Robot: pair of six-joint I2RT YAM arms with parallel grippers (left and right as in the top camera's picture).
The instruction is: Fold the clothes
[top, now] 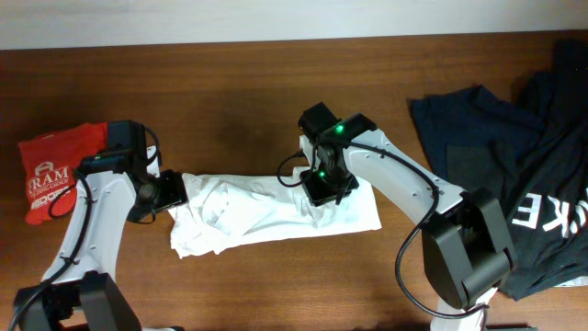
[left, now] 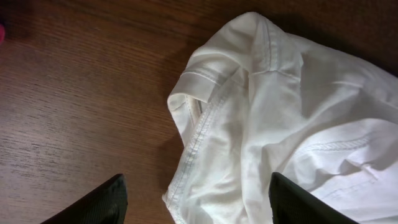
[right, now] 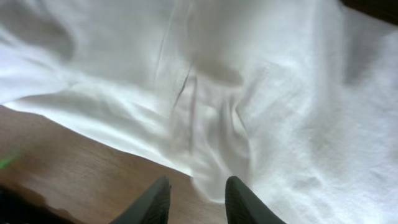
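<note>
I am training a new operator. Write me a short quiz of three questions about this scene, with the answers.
1. True or false: the left gripper is open above the white T-shirt.
2. Which thing lies at the left end of the table? A. a red bag; B. a blue towel; C. a yellow cap.
3. Fill the gap: the dark garments lie on the robot's ____ side of the white T-shirt.
Key: 1 true; 2 A; 3 right.
</note>
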